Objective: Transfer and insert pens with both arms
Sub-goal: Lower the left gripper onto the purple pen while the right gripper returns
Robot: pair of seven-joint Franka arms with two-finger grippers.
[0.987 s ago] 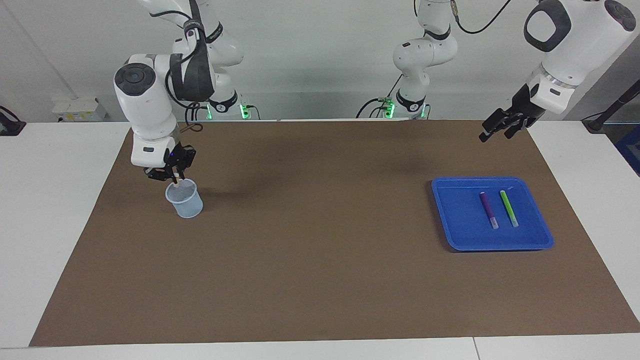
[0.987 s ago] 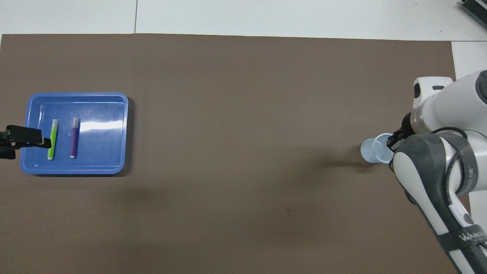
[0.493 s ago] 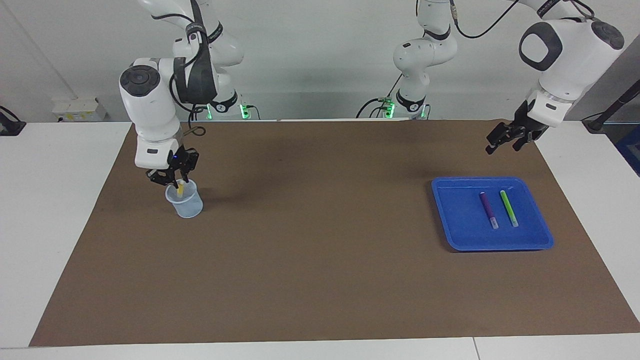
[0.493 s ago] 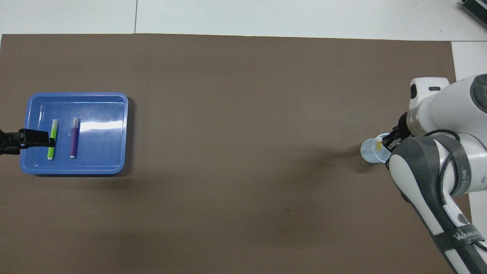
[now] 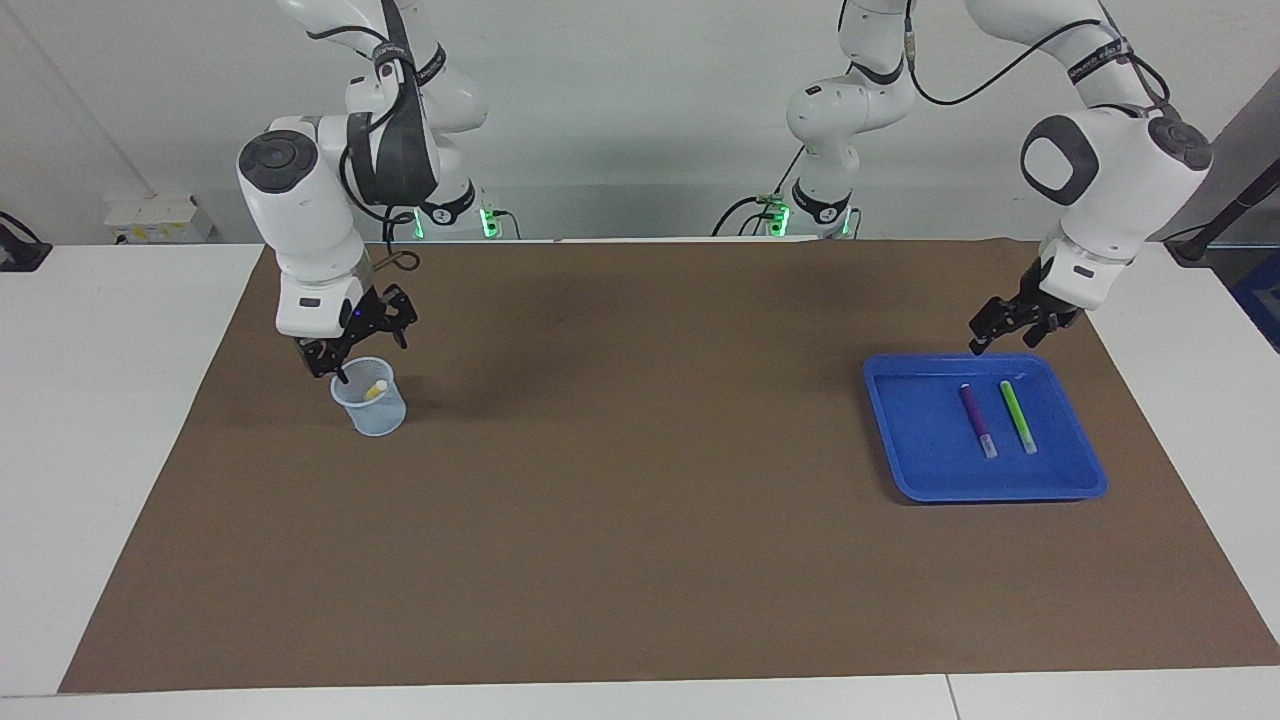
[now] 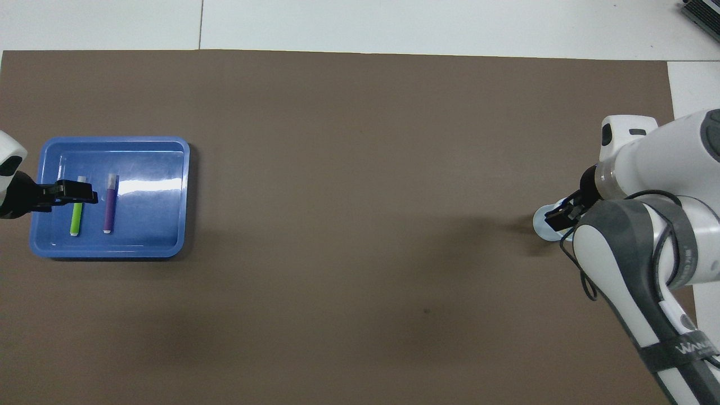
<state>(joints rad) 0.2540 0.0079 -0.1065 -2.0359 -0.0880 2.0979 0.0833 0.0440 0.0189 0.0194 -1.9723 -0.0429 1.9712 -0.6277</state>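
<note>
Slim yellow pen (image 5: 375, 389) inside translucent round cup (image 5: 372, 410).

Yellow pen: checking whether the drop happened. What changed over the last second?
The right gripper let go of the yellow pen, now in the cup. The left gripper came down toward the blue tray. Purple pen and green pen stayed put.

two pens (image 5: 997, 418) in tray (image 5: 905, 440), one in cup (image 5: 380, 412)

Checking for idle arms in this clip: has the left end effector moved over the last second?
Yes. The left end effector has come down toward the blue rectangular plastic tray, now hanging well above its middle.
</note>
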